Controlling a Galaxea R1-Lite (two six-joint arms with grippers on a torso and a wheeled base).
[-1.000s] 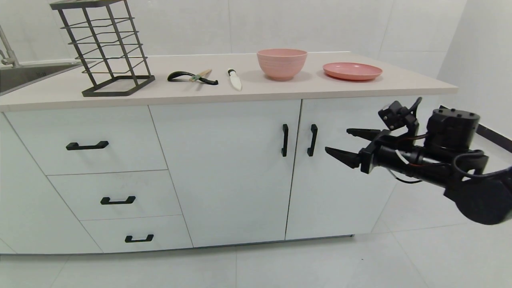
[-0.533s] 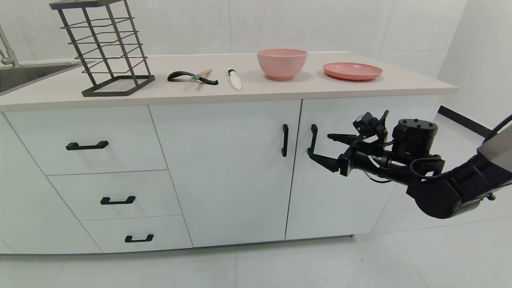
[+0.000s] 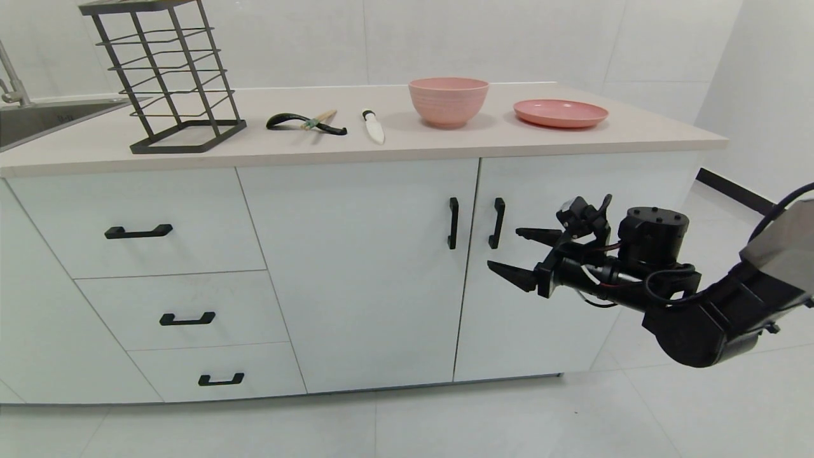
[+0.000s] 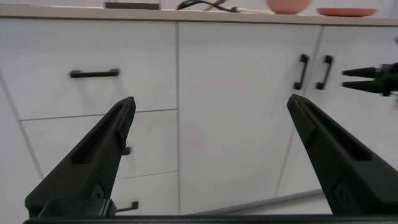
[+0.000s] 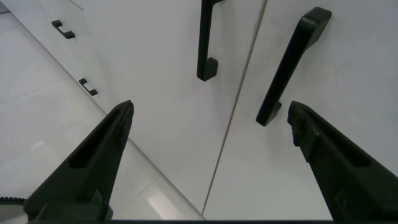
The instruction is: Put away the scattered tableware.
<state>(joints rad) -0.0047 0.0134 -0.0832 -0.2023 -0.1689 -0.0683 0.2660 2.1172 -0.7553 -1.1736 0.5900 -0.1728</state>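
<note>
White cabinet doors (image 3: 369, 273) before right gripper (image 3: 505, 249), jaws wide apart, empty.

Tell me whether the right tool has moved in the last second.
Yes. The right tool has moved to the robot's left, closing on the right-hand door handle, and has dropped; it is open and about level with that handle's lower end.

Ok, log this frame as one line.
right gripper: open, empty, before right door handle, not touching | left gripper: open, empty | pink bowl, pink plate: on counter
</note>
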